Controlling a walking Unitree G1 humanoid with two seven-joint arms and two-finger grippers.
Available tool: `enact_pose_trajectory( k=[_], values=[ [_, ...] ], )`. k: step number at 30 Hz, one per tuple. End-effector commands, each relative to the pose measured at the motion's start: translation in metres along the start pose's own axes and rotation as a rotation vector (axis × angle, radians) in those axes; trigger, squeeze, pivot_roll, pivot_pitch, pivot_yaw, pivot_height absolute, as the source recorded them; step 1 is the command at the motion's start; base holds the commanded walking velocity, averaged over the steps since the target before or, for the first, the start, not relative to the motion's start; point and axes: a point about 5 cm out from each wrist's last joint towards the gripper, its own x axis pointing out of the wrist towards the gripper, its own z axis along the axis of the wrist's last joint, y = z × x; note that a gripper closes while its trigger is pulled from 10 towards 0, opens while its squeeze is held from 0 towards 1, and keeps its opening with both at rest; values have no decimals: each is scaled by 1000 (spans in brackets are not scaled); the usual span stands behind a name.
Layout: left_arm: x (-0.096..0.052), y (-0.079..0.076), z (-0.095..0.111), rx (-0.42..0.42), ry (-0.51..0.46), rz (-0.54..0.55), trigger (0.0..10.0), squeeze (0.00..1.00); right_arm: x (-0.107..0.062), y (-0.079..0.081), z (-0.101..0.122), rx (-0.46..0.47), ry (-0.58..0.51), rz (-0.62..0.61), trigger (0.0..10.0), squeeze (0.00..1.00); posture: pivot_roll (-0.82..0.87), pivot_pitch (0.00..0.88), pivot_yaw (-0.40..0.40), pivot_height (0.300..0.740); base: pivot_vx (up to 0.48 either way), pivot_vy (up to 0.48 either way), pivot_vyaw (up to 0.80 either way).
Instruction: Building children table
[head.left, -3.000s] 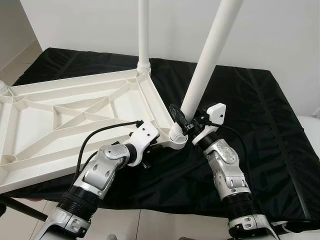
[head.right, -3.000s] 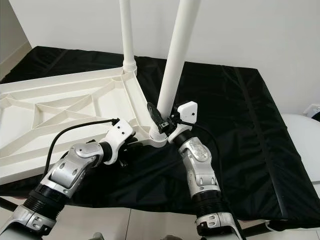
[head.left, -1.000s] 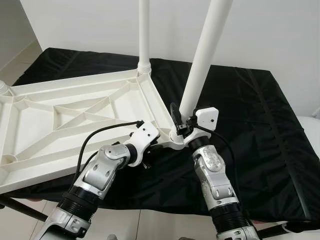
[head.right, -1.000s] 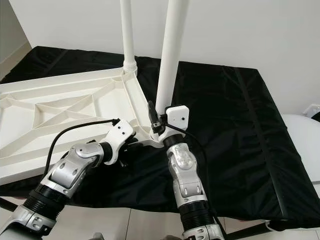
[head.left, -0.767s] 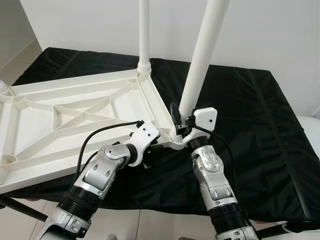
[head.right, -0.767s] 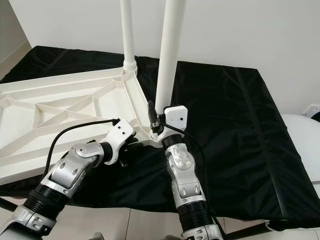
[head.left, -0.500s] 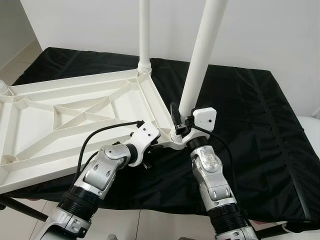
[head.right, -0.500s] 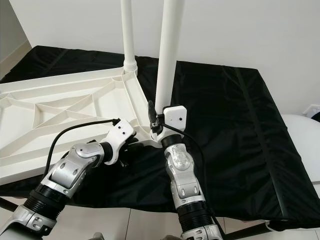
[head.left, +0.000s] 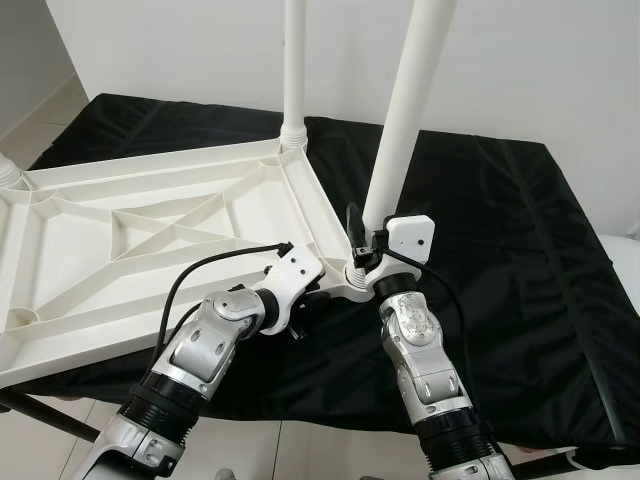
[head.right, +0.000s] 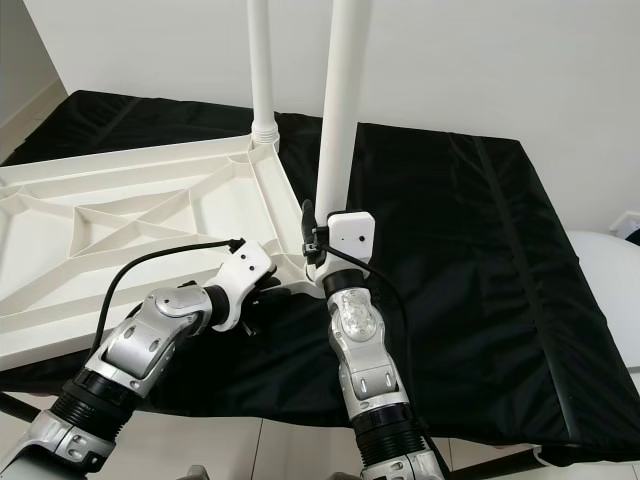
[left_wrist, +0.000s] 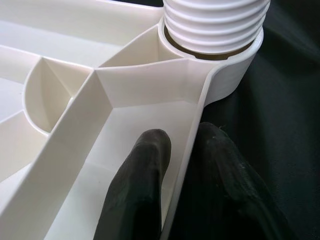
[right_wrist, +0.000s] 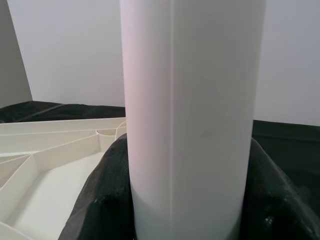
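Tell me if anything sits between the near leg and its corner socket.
Nothing visible does. The near leg already stands in the corner socket of the tabletop, its threaded end inside the collar. The right pincer clamps the leg low down; the left pincer pinches the tabletop's rim beside it.

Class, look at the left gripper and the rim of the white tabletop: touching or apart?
Touching. In the left wrist view, the left gripper has one black finger on each side of the tabletop's rim, pinching it near the threaded leg socket.
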Motion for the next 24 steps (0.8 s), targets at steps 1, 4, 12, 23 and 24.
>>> enact_pose_trajectory(
  k=[1, 4, 12, 23, 24],
  values=[
    [-1, -9, -6, -12, 21, -69, 10000, 0, -14, -8, -32, 31, 179, -134, 10000, 0, 61, 26, -51, 740, 0, 0, 0],
    [-1, -9, -6, -11, 21, -70, 10000, 0, -14, -7, -31, 25, 170, -122, 10000, 0, 60, 25, -51, 740, 0, 0, 0],
    [0, -9, -5, -9, 20, -72, 10000, 0, -14, -4, -29, 32, 152, -94, 10000, 0, 59, 23, -51, 740, 0, 0, 0],
    [0, -11, -4, -7, 17, -76, 10000, 0, -11, -15, -26, 100, 134, 76, 10000, 0, 53, 16, -50, 740, 0, 0, 0],
    [1, -11, -4, -7, 16, -77, 10000, 0, -12, -18, -29, 92, 149, 96, 10000, 0, 52, 16, -50, 740, 0, 0, 0]
  ],
)
